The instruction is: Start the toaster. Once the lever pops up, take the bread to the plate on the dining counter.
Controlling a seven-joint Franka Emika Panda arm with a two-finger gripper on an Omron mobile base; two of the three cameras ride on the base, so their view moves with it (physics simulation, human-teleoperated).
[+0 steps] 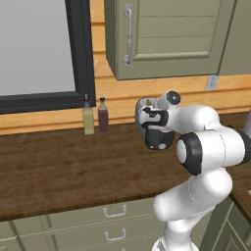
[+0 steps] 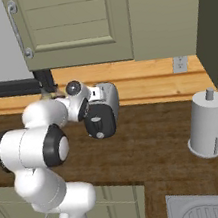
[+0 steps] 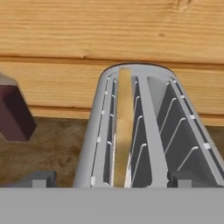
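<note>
At the centre of the hand view, the bread (image 3: 124, 131) stands on edge in the left slot of the toaster (image 3: 148, 131). The gripper (image 3: 109, 183) hovers just above with fingers spread wide, holding nothing. Judging by this, starting the toaster and carrying the bread both remain.

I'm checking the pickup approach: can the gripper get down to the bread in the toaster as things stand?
Probably yes. The gripper hangs open right over the toaster, and the bread stands on edge in one slot with nothing above it. The slot's wire guides leave little room for the fingertips.
</note>
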